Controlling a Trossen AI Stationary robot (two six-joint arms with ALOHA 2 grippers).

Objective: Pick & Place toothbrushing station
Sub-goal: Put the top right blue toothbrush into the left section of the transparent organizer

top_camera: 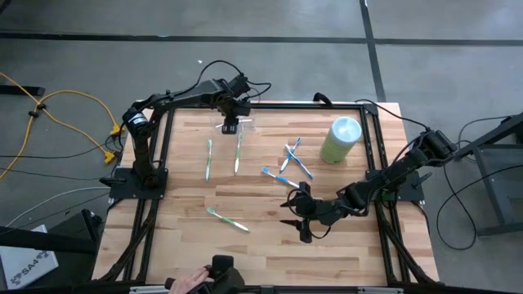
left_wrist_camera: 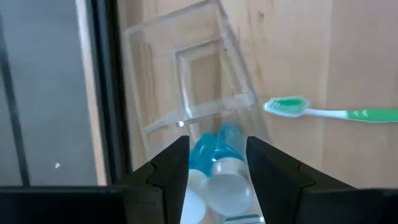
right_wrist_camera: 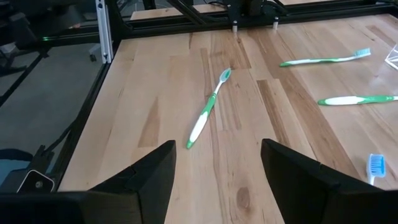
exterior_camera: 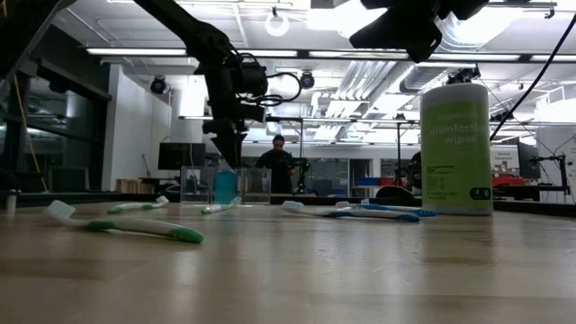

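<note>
Station [left_wrist_camera: 186, 87] sits at the far edge of the worktop [top_camera: 261, 245], clear plastic, just beyond the two green brushes [top_camera: 209, 159]. Left gripper [left_wrist_camera: 217, 165] is right over it, jaws spread around a blue-and-clear piece [left_wrist_camera: 214, 168] — touching it or not, hard to say from here. Right gripper [right_wrist_camera: 217, 165] hovers well apart from the station, near the blue brushes [top_camera: 282, 176], jaws wide, nothing between them. Green canister [top_camera: 340, 140] stands to the station's right.

A grey concrete floor [top_camera: 458, 49] crossed by dark seam lines surrounds the light wooden butcher-block table [top_camera: 261, 245]. Left of the table, a coiled yellow cable [top_camera: 65, 102] lies. Long ceiling light strips [exterior_camera: 270, 52] glow overhead.
</note>
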